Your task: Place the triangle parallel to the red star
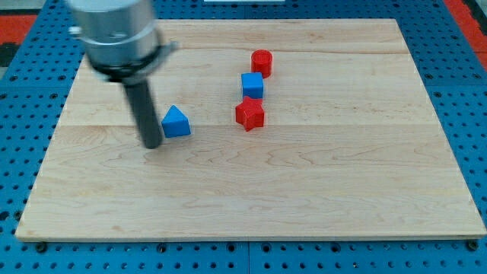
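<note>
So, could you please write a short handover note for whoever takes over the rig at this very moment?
Tip: my tip is down on the wooden board, just to the view's left of the blue triangle, close beside it; contact cannot be judged.
Blocks: the red star sits to the view's right of the triangle, with a clear gap between them. A blue cube and a red cylinder line up above the star, toward the view's top.
Done: tip is positioned for a push.
Left: push the triangle toward the view's right until it sits beside the star, parallel to it.
</note>
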Action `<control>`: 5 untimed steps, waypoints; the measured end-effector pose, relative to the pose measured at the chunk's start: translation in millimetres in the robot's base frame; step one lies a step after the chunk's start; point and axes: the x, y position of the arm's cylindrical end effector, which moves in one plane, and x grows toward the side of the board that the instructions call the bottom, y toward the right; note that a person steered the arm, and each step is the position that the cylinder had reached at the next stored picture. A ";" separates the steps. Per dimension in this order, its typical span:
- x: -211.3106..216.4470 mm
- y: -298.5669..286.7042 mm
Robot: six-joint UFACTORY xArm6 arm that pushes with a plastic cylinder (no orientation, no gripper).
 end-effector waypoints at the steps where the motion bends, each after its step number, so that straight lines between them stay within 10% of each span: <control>1: -10.7 -26.2; 5: -44.9 51.5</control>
